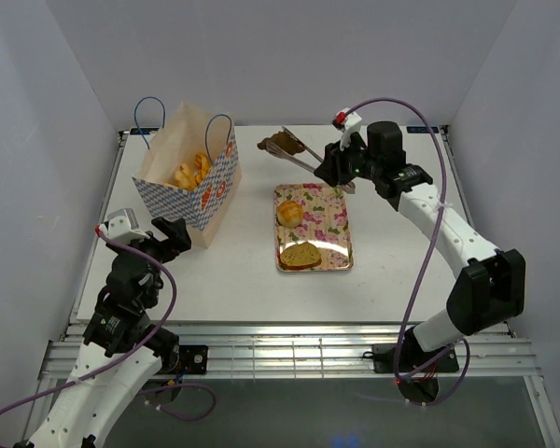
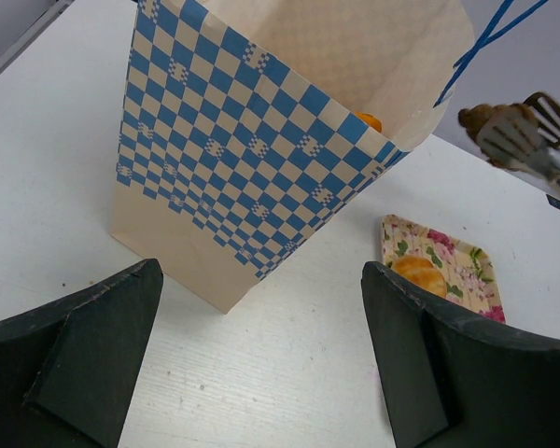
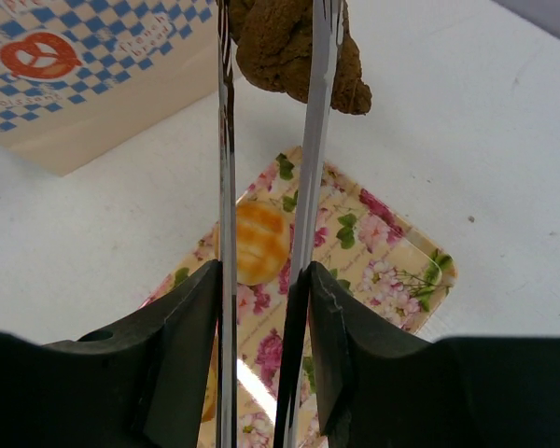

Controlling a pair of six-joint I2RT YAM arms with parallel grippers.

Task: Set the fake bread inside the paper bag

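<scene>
Three pale walls (image 1: 261, 56) enclose white table (image 1: 392, 280). Right gripper (image 3: 261, 280) squeezes tongs (image 3: 226, 187) pinching dark bread (image 3: 280, 47); left gripper (image 2: 261, 271) gapes. Overhead alone clearly shows loaves (image 1: 191, 173) inside paper bag (image 2: 243, 168).

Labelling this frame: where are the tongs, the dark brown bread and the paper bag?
tongs (image 3: 310, 177), right wrist view, on the right blade.
dark brown bread (image 3: 271, 47), right wrist view, its middle between the blades.
paper bag (image 2: 252, 159), left wrist view, checkered side wall.
</scene>
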